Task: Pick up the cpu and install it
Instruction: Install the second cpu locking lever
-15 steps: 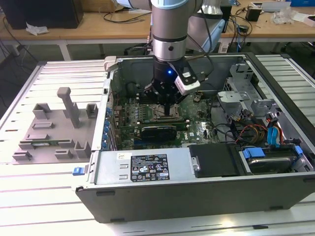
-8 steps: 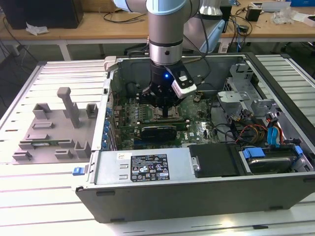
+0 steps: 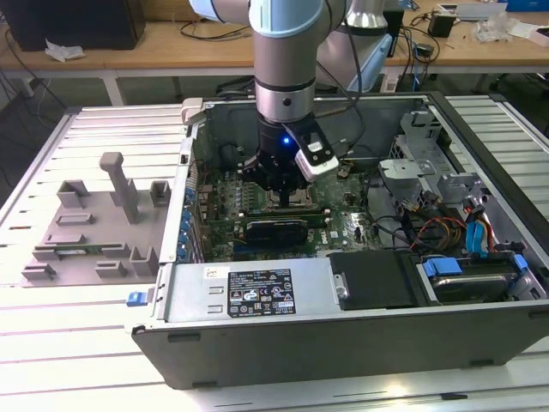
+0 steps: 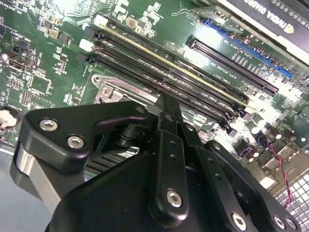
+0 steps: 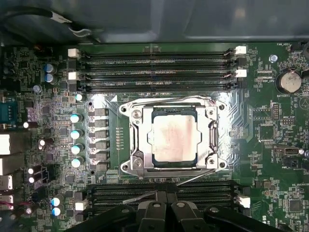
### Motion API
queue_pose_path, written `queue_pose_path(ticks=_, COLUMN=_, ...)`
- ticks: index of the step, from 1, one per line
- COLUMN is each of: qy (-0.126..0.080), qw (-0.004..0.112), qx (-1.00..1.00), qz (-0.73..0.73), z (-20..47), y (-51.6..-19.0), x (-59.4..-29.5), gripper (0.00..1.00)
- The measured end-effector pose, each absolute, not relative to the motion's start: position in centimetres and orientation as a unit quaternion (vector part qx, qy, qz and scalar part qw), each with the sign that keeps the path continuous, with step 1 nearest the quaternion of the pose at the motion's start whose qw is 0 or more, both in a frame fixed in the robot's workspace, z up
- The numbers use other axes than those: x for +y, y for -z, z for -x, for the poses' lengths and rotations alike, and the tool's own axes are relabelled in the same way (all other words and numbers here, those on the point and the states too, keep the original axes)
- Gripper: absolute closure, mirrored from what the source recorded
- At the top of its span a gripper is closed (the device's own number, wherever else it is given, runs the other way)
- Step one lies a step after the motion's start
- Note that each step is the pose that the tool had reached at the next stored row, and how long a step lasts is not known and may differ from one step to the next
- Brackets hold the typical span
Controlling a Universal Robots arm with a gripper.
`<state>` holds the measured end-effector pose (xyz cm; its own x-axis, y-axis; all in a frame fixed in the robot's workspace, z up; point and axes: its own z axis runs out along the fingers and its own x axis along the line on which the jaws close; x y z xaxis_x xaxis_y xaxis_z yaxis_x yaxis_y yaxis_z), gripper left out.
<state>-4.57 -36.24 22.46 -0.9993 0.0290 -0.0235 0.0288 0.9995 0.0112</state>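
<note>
- Silver-topped, the cpu [image 5: 174,137] lies flat inside the socket frame [image 5: 133,141] on the motherboard [image 5: 270,145] in the first wrist view; we judge it already seated.
- We find the claw [image 3: 286,196] low over the socket, inside the open computer case [image 3: 360,330].
- We cannot tell whether the claw is spread or pressed together.
- We judge the install step is at hand; the next move calls for confirming flat seating.

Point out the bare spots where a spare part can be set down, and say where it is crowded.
Free: the slatted table in front of the grey fixture tray, and the strip in front of the computer case. Crowded: inside the case, where the hand hangs over the cpu in its socket frame, between memory slots.
</note>
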Motion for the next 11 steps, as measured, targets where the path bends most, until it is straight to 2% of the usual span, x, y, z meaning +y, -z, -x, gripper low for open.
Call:
queue_pose_path(ticks=5, qy=-0.030, qw=0.013, qx=0.999, qz=-0.015, z=4.93, y=-22.24, x=-36.82, gripper=0.89)
queue_pose_path(ticks=11, qy=-0.034, qw=0.013, qx=0.999, qz=-0.015, z=5.22, y=-21.71, x=-36.91, gripper=0.89)
